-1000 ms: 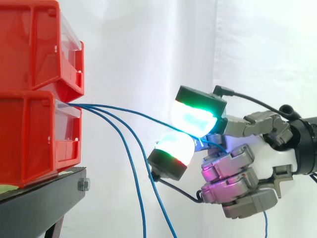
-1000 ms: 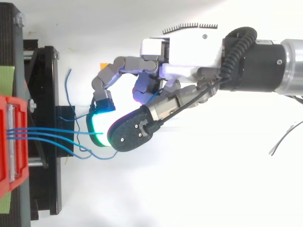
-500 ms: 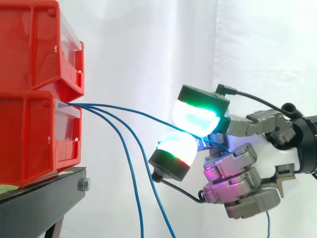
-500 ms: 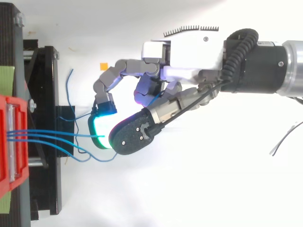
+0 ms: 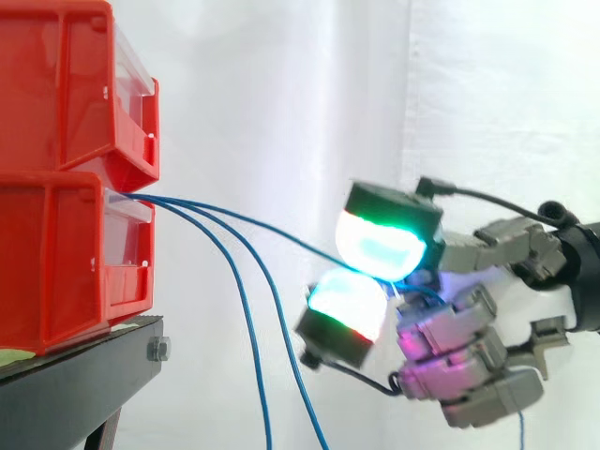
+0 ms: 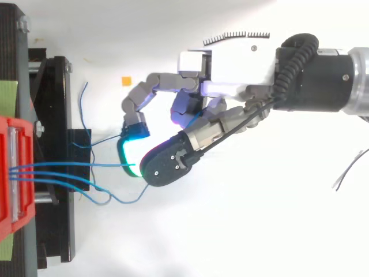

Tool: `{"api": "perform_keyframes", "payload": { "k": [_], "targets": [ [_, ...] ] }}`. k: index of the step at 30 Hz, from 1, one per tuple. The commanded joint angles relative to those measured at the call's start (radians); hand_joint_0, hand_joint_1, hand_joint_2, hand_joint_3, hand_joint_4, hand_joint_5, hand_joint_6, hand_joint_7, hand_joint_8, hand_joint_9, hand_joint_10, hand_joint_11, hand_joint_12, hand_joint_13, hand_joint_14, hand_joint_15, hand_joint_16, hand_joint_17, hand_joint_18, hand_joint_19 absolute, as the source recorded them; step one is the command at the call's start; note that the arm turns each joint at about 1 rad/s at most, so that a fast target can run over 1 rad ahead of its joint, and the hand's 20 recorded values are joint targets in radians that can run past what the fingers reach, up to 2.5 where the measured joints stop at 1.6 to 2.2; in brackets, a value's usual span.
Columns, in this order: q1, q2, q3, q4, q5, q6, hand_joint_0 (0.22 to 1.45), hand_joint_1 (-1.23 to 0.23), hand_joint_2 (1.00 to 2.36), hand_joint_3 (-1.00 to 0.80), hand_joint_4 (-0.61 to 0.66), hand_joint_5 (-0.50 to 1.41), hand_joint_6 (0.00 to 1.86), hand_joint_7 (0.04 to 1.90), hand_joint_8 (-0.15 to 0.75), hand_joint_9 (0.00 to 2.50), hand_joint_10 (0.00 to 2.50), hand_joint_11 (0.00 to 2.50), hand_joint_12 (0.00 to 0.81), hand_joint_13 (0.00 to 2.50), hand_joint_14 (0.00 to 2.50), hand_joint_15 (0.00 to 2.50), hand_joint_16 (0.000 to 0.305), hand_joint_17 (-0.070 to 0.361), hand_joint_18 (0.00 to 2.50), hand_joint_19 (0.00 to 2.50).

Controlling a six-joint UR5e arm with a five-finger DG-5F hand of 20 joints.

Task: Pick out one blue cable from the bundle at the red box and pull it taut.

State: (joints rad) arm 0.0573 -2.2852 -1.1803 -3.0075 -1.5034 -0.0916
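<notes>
The hand (image 6: 230,72) has drawn back a little from the red box (image 5: 66,253) over the last second, with its glowing fingers (image 5: 384,246) clamped together on one blue cable (image 6: 109,165). That cable runs from the front of the lower box to the pinch, and its earlier gentle arc has hardly changed. The other two cables (image 5: 248,328) still droop loose below it, over the edge of the black stand (image 5: 75,384). The pick looks done and the pull well under way; a little more retreat should take out the last slack
</notes>
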Motion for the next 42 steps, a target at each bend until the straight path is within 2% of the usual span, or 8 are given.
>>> {"api": "perform_keyframes", "payload": {
  "k": [1, 4, 8, 9, 10, 12, 17, 42],
  "targets": [
    [-0.005, 0.009, 0.001, -0.065, -0.001, -0.016, 0.76, -0.72, 1.02, -0.3, -0.14, -0.2, 0.95, 1.09, 0.297, 1.17, 2.5, 1.55, 0.371, 0.82, 2.5, 1.53, 0.042, 0.094, 1.39, 2.19],
    [-0.005, 0.033, -0.012, -0.079, -0.003, -0.016, 0.76, -0.72, 1.02, -0.3, -0.15, -0.2, 0.95, 1.09, 0.297, 1.17, 2.5, 1.55, 0.371, 0.81, 2.5, 1.53, 0.042, 0.095, 1.39, 2.21],
    [0.001, 0.085, -0.085, -0.063, 0.005, -0.019, 0.76, -0.71, 1.02, -0.3, -0.15, -0.2, 0.95, 1.09, 0.297, 1.16, 2.5, 1.54, 0.371, 0.82, 2.5, 1.53, 0.042, 0.093, 1.39, 2.18],
    [0.002, 0.107, -0.11, -0.047, 0.017, -0.019, 0.76, -0.71, 1.02, -0.3, -0.14, -0.2, 0.95, 1.09, 0.297, 1.16, 2.5, 1.54, 0.371, 0.82, 2.5, 1.53, 0.041, 0.093, 1.39, 2.18],
    [0.002, 0.107, -0.11, -0.047, 0.017, -0.019, 0.76, -0.71, 1.02, -0.3, -0.15, -0.2, 0.95, 1.1, 0.289, 1.16, 2.5, 1.55, 0.371, 0.82, 2.5, 1.53, 0.042, 0.095, 1.39, 2.18],
    [0.006, 0.127, -0.136, -0.021, 0.057, -0.014, 0.76, -0.71, 1.02, -0.3, -0.15, -0.2, 0.95, 1.09, 0.299, 1.17, 2.5, 1.55, 0.371, 0.81, 2.5, 1.53, 0.042, 0.095, 1.39, 2.19],
    [0.007, 0.127, -0.136, -0.034, 0.063, -0.022, 0.76, -0.72, 1.02, -0.3, -0.15, -0.2, 0.95, 1.1, 0.289, 1.16, 2.5, 1.55, 0.37, 0.82, 2.5, 1.51, 0.042, 0.094, 1.39, 2.17],
    [0.006, 0.127, -0.137, -0.014, 0.066, -0.023, 0.76, -0.72, 1.02, -0.3, -0.15, -0.2, 0.95, 1.09, 0.299, 1.17, 2.5, 1.55, 0.367, 0.82, 2.5, 1.51, 0.042, 0.094, 1.38, 2.16]
  ]
}}
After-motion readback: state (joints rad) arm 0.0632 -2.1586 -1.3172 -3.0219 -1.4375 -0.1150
